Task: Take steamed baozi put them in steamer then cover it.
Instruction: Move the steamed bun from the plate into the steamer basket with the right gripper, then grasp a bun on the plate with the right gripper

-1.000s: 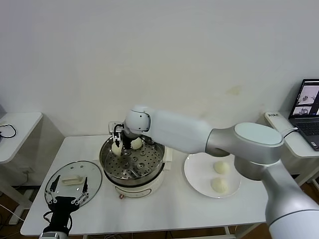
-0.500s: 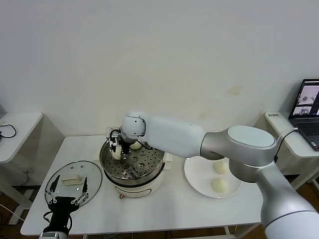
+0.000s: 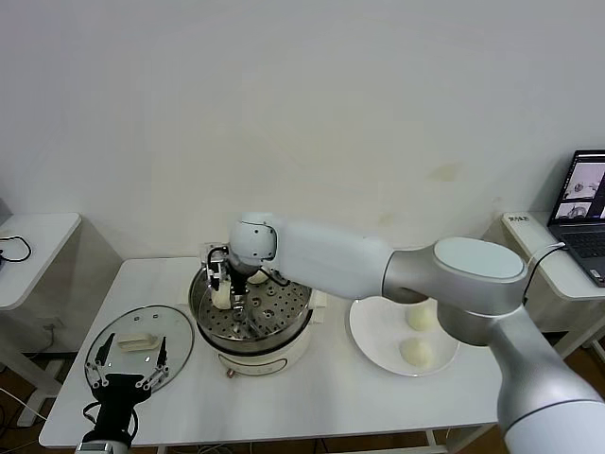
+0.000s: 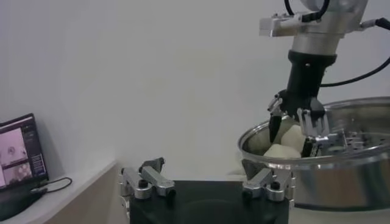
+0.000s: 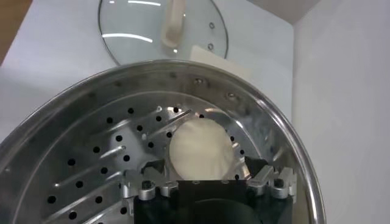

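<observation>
One baozi [image 5: 200,151] lies in steamer [image 3: 251,320] at its far-left side, btw spread fingers of right gripper [image 3: 223,288], not gripped. Two baozi [image 3: 416,351] on plate [image 3: 373,331]. Left gripper [image 3: 125,367] open, near the cover [image 3: 140,341].

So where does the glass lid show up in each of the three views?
Head view: lid flat on the table, front left, beside the steamer.
Left wrist view: not visible.
Right wrist view: lid beyond the steamer rim.
Shared landmark: the steamer.
</observation>
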{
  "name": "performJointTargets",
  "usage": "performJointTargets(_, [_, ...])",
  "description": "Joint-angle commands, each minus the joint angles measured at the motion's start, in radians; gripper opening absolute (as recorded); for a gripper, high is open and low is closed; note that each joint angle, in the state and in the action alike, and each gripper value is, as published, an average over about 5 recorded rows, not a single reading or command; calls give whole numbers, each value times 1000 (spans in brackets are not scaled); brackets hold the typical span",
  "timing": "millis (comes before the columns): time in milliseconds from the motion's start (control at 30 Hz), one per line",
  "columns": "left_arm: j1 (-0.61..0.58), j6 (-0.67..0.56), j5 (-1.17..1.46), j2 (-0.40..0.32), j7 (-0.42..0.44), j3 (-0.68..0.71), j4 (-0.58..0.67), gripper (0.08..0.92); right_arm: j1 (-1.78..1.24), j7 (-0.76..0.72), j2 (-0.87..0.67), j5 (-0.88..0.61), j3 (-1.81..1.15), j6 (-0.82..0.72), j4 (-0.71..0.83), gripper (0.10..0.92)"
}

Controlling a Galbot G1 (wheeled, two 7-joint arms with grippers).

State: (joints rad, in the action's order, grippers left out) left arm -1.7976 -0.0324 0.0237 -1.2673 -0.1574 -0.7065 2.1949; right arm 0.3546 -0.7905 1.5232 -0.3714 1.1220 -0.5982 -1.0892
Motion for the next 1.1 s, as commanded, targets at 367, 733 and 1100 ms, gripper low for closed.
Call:
performJointTargets(367, [-6,7,-2,6,3,3,24,823,207,-179,-359,-11,21,36,-310,823])
performJointTargets(733, [-5,17,-8,11,6,14,28,823,238,-267,-755,63,58,111,-581,823])
performJointTargets(1100, [-9,18,-9,17,6,19,21,823,-8,-307,-1043,320,-11,265,-642,823])
